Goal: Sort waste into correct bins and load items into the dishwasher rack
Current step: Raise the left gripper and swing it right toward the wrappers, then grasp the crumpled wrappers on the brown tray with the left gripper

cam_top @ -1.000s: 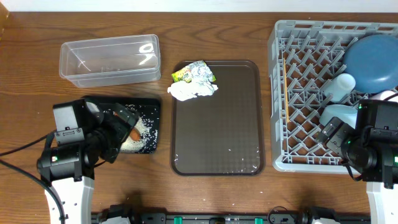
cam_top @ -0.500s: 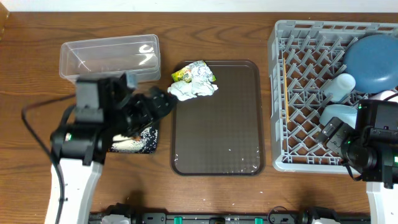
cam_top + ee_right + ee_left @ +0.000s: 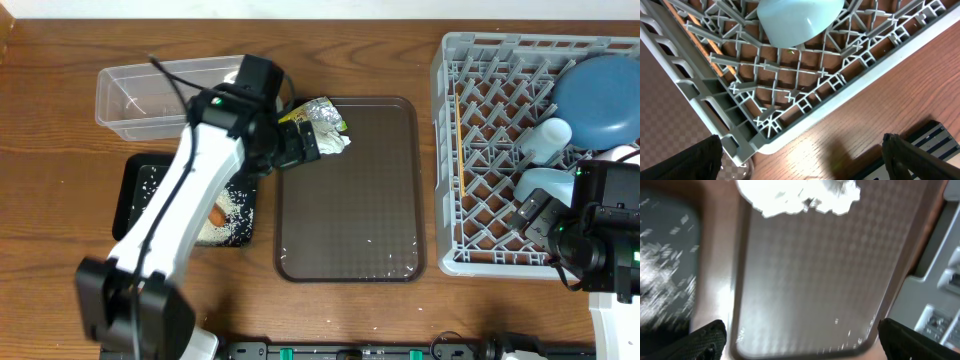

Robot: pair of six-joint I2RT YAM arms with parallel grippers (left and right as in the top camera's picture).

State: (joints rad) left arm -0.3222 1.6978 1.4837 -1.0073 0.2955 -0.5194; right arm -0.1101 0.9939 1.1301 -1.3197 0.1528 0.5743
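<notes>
The dishes look done. In the grey rack (image 3: 445,150), on the right side of the brown tray (image 3: 350,200), lie the big dark blue bowl (image 3: 598,98), a pale cup (image 3: 548,140), the small light blue bowl (image 3: 800,20) and the chopsticks (image 3: 705,42). The rice (image 3: 232,205) and the little carrot (image 3: 217,214) are in the black tray (image 3: 140,190), just left of the brown tray. The clear tub (image 3: 150,95), up past the brown tray's top left corner, has nothing in it that I can see. Two bits of waste are left: the white tissue (image 3: 800,195) and the green-yellow wrapper (image 3: 318,112). Both sit at the brown tray's top left corner, touching each other. The left fingers (image 3: 300,148) hang right over the tissue, spread wide, with nothing in them. I think the next job is to grab the tissue and drop it in a bin, likely the clear tub, then the wrapper. The right fingers (image 3: 530,213) are wide open too, holding nothing, over the rack's near part, right of the brown tray.
</notes>
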